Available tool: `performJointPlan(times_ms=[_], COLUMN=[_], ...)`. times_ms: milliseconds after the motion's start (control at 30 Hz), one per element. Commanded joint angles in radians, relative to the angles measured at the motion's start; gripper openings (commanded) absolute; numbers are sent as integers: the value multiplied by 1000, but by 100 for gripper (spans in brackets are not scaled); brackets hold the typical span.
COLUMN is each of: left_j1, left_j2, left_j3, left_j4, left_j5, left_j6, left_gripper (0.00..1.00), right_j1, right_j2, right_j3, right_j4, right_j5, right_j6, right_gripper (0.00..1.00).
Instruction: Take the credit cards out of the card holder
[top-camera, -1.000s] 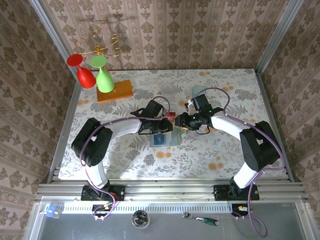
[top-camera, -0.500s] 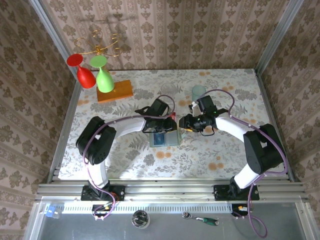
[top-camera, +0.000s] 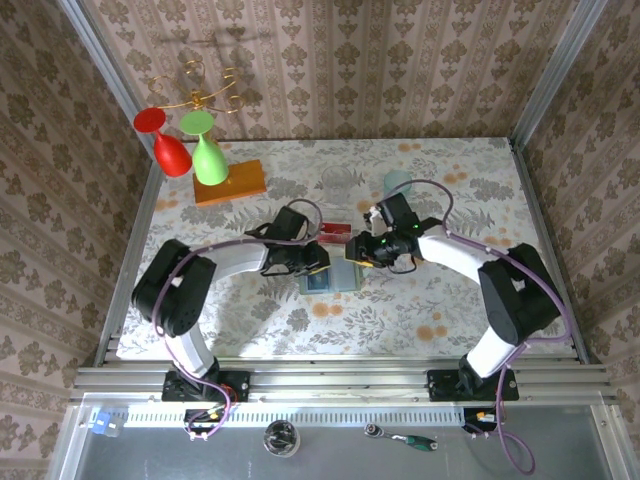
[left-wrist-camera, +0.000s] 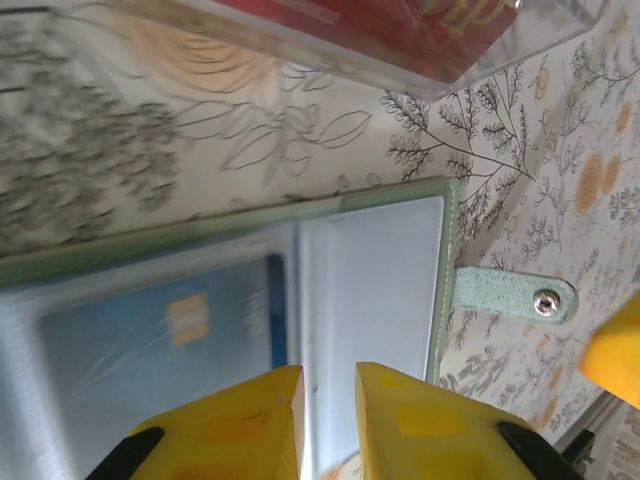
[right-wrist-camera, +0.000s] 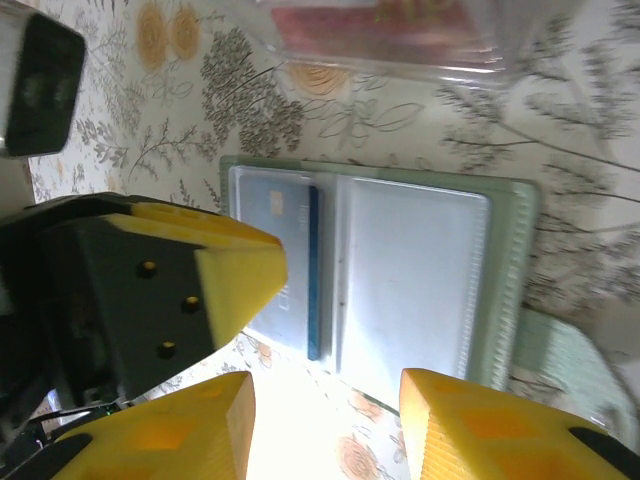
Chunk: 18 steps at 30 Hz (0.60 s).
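Sitting at back-left, block (top-camera: 231, 182) w/ two glasses (top-camera: 190, 148) is staying well apart from the work, so no clash there. L gripper (left-wrist-camera: 328, 372) is hovering low over the holder (left-wrist-camera: 370, 270), fingers nearly together w/ a thin gap and nothing in it, prob. placed to pin the fold area flat while the other arm is pulling. Holder is lying open and flat mid-table (top-camera: 450, 300), both panels up; blue card (left-wrist-camera: 160, 330) is sitting in the left panel's slot, not yet out, the right panel is looking empty. Red card (top-camera: 335, 231) is lying just beyond the holder's far edge, under something clear, already out by the look of it. Strap (left-wrist-camera: 515, 298) is sticking out off the right panel's edge. R gripper (right-wrist-camera: 325, 390) is hanging over the holder's near edge, released, jaws part open, nothing held, lining up for the blue card's exposed edge imo. Room is getting tight: both grippers are crowding one small holder. Cup (top-camera: 397, 182) is standing behind the R arm, near its wrist, so lifting back needs care; right side of the table is giving open room.
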Motion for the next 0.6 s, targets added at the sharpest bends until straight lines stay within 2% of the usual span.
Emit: performJointPlan(times_ms=[0, 300, 567], left_j1=[36, 107, 118], left_j2=[-95, -249, -253], left_j3=[-60, -233, -263], left_j4=[30, 70, 91], left_j5=[33, 34, 55], left_j6=[35, 10, 11], left_gripper=[22, 22, 22], right_j1=[42, 135, 159], right_j2=[53, 191, 242], right_j3=[56, 212, 249], right_j4=[0, -27, -32], right_j5=[39, 35, 37], right_j6=[39, 70, 74], right_gripper=[44, 43, 43])
